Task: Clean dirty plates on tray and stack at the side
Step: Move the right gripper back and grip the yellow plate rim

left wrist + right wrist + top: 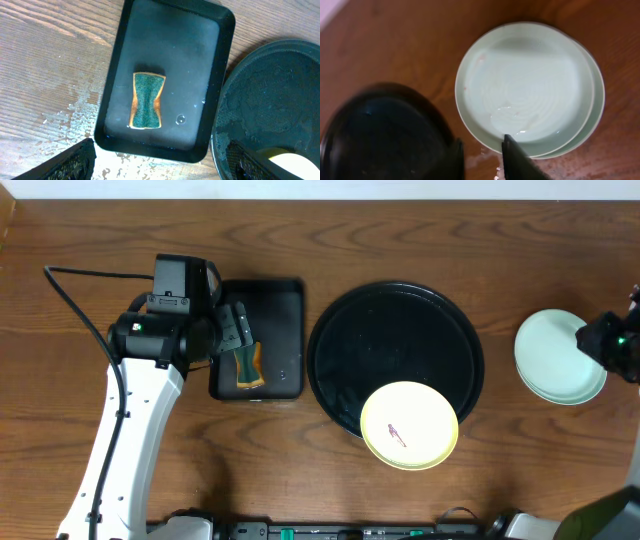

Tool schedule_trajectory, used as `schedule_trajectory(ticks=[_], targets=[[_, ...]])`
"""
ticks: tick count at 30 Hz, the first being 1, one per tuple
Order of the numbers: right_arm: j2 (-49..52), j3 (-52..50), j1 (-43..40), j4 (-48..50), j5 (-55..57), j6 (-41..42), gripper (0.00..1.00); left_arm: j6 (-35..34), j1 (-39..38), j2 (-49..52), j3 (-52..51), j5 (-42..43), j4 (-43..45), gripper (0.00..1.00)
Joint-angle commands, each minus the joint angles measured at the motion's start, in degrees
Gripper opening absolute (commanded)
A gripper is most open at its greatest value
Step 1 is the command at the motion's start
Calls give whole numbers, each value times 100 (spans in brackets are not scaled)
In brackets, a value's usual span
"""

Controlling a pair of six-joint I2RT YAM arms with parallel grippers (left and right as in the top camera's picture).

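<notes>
1. A pale yellow plate (408, 426) is shown on the front part of the large round black tray (395, 330), lapping over its rim toward the robot. A small reddish smear is seen at its centre, so it is judged not yet cleaned.
2. Two pale mint-green plates (558, 358) are stacked on the wooden table (100, 240), right of the round tray and apart from it. In the right wrist view, the upper one is seen wet and almost free of marks.
3. The right gripper (482, 162) is positioned over the edge of that stack. Its jaws are set a little apart and nothing is held.
4. A green-and-orange sponge (147, 100) is seen lying in the small rectangular black tray (170, 45), just left of the round tray.
5. The left gripper (165, 167) is poised above the sponge, jaws spread wide, with nothing gripped.
6. Two of three plates are judged done. The yellow plate is left to be wiped and added to the stack.
</notes>
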Motion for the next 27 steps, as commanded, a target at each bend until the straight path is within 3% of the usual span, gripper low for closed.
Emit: schedule_trajectory(ticks=[1, 2, 4, 7, 12, 15, 22, 27], targets=[[306, -72, 101, -87, -758, -350, 22, 20, 20, -4, 83, -11, -20, 84], [326, -72, 157, -120, -1375, -839, 30, 20, 20, -4, 83, -11, -17, 84], [317, -72, 358, -295, -2020, -1207, 32, 20, 20, -4, 83, -11, -17, 84], [317, -81, 811, -804, -2068, -1287, 38, 20, 20, -4, 83, -11, -17, 84], [330, -369, 1808, -1547, -1106, -1399, 39, 20, 20, -4, 83, -11, -17, 84], [332, -721, 2345, -1685, -234, -1064, 40, 20, 20, -4, 83, -11, -17, 84], [332, -1814, 3263, -787, -52, -588, 42, 20, 20, -4, 83, -11, -17, 84], [332, -2483, 3453, 310, 240, -146, 31, 20, 20, -4, 83, -11, -17, 84]])
